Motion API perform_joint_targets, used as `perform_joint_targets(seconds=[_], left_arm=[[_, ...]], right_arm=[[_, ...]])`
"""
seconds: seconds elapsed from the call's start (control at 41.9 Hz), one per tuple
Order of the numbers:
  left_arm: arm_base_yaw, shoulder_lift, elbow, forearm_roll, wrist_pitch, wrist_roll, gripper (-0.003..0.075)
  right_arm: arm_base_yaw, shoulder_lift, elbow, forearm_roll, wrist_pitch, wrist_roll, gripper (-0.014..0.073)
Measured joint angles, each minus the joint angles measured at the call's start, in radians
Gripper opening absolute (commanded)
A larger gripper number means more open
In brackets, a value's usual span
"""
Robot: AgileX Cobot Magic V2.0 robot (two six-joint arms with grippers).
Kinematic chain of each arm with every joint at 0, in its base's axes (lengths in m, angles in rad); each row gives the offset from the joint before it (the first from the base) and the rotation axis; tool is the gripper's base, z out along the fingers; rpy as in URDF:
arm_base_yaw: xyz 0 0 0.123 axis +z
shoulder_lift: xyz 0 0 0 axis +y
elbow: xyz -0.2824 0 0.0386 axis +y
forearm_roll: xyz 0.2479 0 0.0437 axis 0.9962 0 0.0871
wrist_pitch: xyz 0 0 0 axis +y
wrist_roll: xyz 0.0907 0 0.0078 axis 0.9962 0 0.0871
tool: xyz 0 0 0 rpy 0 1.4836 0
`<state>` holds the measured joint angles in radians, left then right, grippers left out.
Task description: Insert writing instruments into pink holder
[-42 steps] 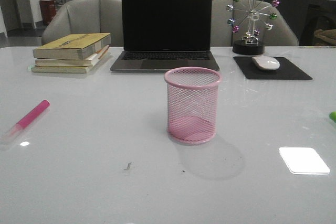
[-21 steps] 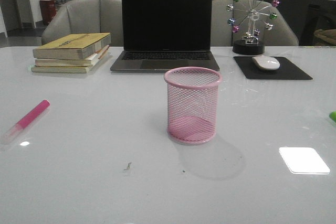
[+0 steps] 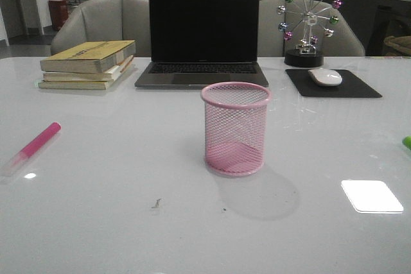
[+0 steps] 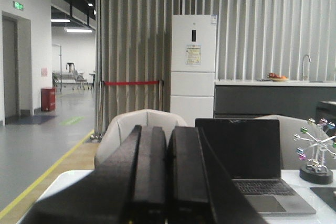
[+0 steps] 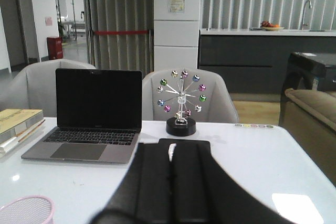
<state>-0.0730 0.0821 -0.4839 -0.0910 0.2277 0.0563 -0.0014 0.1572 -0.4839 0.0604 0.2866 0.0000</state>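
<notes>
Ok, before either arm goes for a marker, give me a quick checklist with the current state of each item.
1. Pink holder upright, mouth open: ok.
2. Holder empty: ok.
3. Pink marker lying free on the table, nothing around it: ok.
4. Green marker fully in view: not ok, only a sliver shows at the frame edge.
5. Left gripper open for grasping: not ok, shut.
6. Right gripper open: not ok, shut.

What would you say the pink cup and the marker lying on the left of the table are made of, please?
The pink cylindrical mesh pen cup looks like painted wire mesh: light shows through its walls, with a rolled rim and solid base. The bright pink highlighter marker appears to be smooth plastic with a whitish translucent cap, though it is small here.
</notes>
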Motion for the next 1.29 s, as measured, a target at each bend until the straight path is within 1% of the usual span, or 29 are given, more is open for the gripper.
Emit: perform_joint_targets(seconds=[0.096, 0.215, 0.311, 0.502, 0.669, 0.693, 0.765, 0.812, 0.884, 0.956, 0.98, 1.075, 1.147, 1.29], left_arm=[[0.000, 0.082, -0.095, -0.001, 0.076, 0.000, 0.0091], [0.000, 0.192, -0.169, -0.001, 0.175, 0.000, 0.0091], [0.001, 0.271, -0.176, -0.001, 0.257, 0.000, 0.0091], [0.001, 0.412, -0.174, 0.002, 0.420, 0.000, 0.0091], [0.001, 0.500, -0.174, 0.013, 0.450, 0.000, 0.0091], [0.001, 0.514, -0.174, 0.013, 0.452, 0.000, 0.0091], [0.001, 0.549, -0.174, 0.016, 0.466, 0.000, 0.0092], [0.001, 0.570, -0.174, 0.022, 0.478, 0.000, 0.0103], [0.001, 0.605, -0.174, 0.037, 0.489, 0.000, 0.0170], [-0.001, 0.634, -0.174, 0.043, 0.491, 0.000, 0.0295], [-0.005, 0.642, -0.174, 0.043, 0.491, 0.000, 0.0353], [-0.050, 0.669, -0.174, 0.043, 0.484, 0.004, 0.0515], [-0.107, 0.685, -0.174, 0.043, 0.472, 0.011, 0.0550], [-0.229, 0.711, -0.174, 0.043, 0.446, 0.015, 0.0551]], right_arm=[[0.000, 0.091, -0.093, 0.000, 0.094, 0.000, 0.0057], [0.000, 0.202, -0.152, 0.000, 0.186, 0.000, 0.0057], [0.000, 0.280, -0.156, -0.002, 0.242, 0.000, 0.0057], [0.000, 0.426, -0.156, -0.002, 0.417, 0.000, 0.0057], [0.000, 0.546, -0.156, -0.002, 0.487, 0.000, 0.0066], [0.000, 0.560, -0.156, -0.002, 0.496, 0.000, 0.0078], [0.000, 0.606, -0.156, -0.002, 0.510, 0.000, 0.0178], [0.000, 0.636, -0.156, -0.002, 0.512, 0.000, 0.0288], [0.000, 0.679, -0.157, -0.004, 0.512, 0.000, 0.0449], [0.000, 0.721, -0.157, -0.004, 0.512, 0.000, 0.0554], [0.000, 0.734, -0.157, -0.004, 0.512, 0.000, 0.0569], [-0.004, 0.794, -0.163, -0.004, 0.512, 0.008, 0.0570], [-0.014, 0.847, -0.178, -0.004, 0.510, 0.021, 0.0570], [-0.036, 0.974, -0.229, -0.004, 0.488, 0.027, 0.0570]])
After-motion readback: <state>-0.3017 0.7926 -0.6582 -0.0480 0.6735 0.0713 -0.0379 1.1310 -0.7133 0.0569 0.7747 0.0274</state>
